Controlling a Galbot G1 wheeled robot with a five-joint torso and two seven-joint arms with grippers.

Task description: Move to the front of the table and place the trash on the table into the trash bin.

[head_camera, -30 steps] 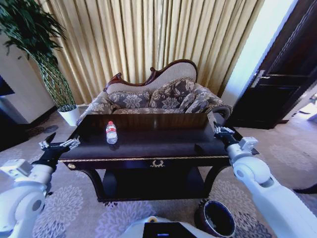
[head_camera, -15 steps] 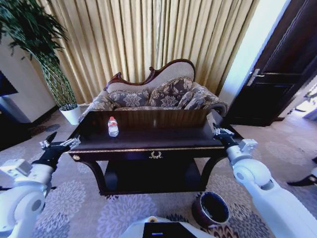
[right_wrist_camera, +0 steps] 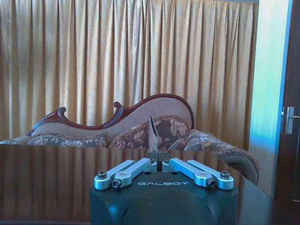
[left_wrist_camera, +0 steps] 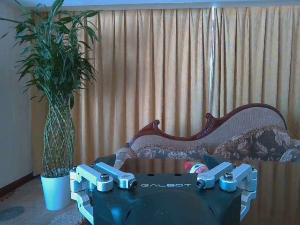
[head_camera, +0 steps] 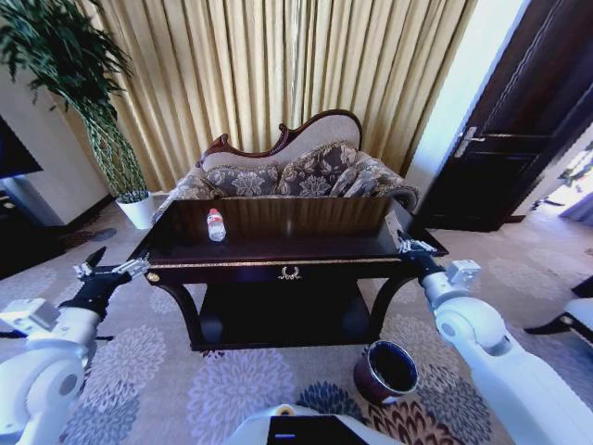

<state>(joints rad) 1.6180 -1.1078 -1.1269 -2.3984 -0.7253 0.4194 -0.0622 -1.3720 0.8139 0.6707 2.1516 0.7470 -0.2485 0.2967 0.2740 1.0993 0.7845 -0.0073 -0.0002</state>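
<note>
A dark table carries a bottle; left tool open, right tool closed, bin below.

Table: large, dark glossy wood, curved legs, gold trim along the front edge, gold emblem at front centre, lower shelf beneath; stands at centre frame of the head view.

Bottle: clear plastic, red cap, red-white label; lying on its side on the tabletop, left of centre.

Trash bin: small, round, dark brown, black interior; upright on the patterned carpet, lower right, beside the table's right front leg.
</note>
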